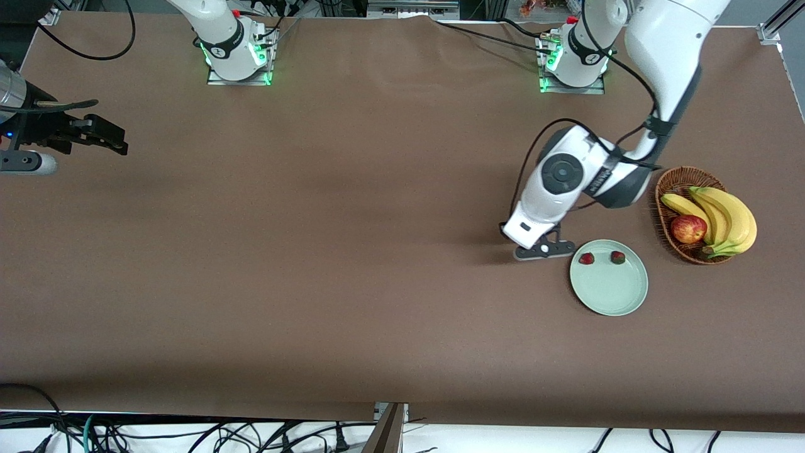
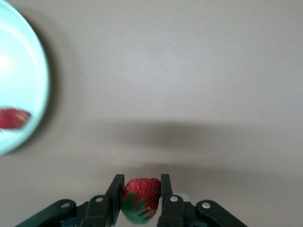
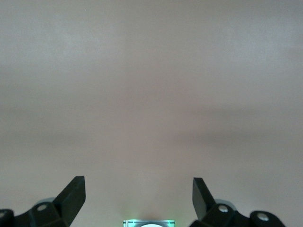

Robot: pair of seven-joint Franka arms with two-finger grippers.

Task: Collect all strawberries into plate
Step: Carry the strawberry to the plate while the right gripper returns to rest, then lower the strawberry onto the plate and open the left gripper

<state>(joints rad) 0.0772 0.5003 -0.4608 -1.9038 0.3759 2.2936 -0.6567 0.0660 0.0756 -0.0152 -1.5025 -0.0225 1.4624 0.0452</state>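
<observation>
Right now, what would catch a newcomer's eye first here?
The left gripper pinches a strawberry over the table beside the green plate, where two more strawberries already lie. Nearby, a basket holds bananas and an apple.

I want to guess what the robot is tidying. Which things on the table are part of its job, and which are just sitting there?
Part of the job:
- two strawberries on the plate
- third strawberry, held in the left gripper over the table beside the plate
- plate

Just sitting there:
- basket
- bananas and apple in it
- right gripper, open, waiting at the right arm's end
</observation>
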